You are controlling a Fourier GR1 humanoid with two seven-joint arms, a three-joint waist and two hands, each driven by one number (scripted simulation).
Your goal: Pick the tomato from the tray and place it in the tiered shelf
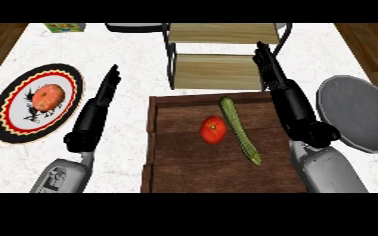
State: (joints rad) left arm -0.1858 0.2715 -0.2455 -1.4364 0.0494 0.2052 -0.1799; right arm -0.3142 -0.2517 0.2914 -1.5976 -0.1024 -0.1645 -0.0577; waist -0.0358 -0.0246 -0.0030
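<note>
— Lying untouched was the tomato point(213, 129), on the tray point(184, 170) beside a zucchini point(240, 129)?

— Yes. Both hands, left hand point(103, 96) and right hand point(270, 70), were straight-fingered, holding nothing (probably waiting); the tiered shelf point(221, 55) stood beyond.

A green cucumber point(240, 130) lies slantwise, a patterned plate point(18, 125) at left carries an orange fruit point(49, 97), a grey plate point(353, 112) sits right, a green box point(65, 27) far left.

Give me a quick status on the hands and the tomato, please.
Left hand and right hand both open, holding nothing. Tomato on the wooden tray, beside the zucchini. Tiered shelf beyond the tray, nothing in the way.
</note>
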